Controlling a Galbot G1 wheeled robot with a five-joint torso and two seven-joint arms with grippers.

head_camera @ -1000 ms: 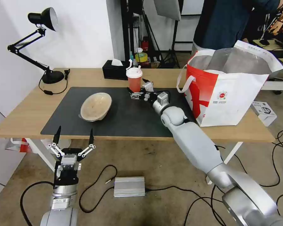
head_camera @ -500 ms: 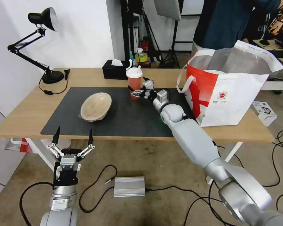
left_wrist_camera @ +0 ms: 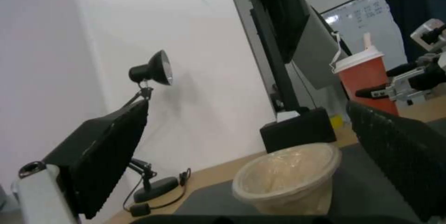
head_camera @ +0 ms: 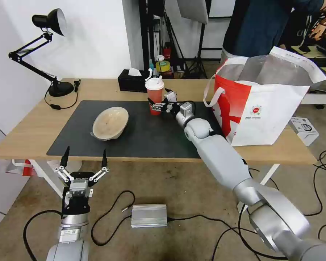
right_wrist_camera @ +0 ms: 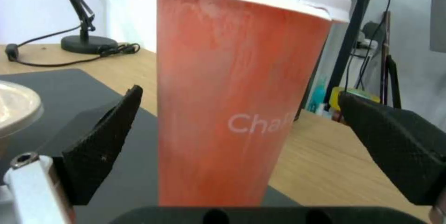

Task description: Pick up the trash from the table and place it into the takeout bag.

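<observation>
Compared with a second ago, the right gripper (head_camera: 158,105) is reaching farther across the dark mat (head_camera: 141,141) and now standing around the red cup (head_camera: 155,95), where earlier it was lying just short of the cup's base. Its fingers (right_wrist_camera: 100,147) are spread wide, one on each side of the cup, with gaps showing on both sides in the right wrist view. The cup is standing upright at the mat's far edge on the table (head_camera: 32,130). The beige bowl (head_camera: 110,123) is standing upright on the mat, unchanged. The takeout bag (head_camera: 268,108) is standing open at the table's right end. The left gripper (head_camera: 84,156) is held in front of the table's near edge, its fingers spread.
</observation>
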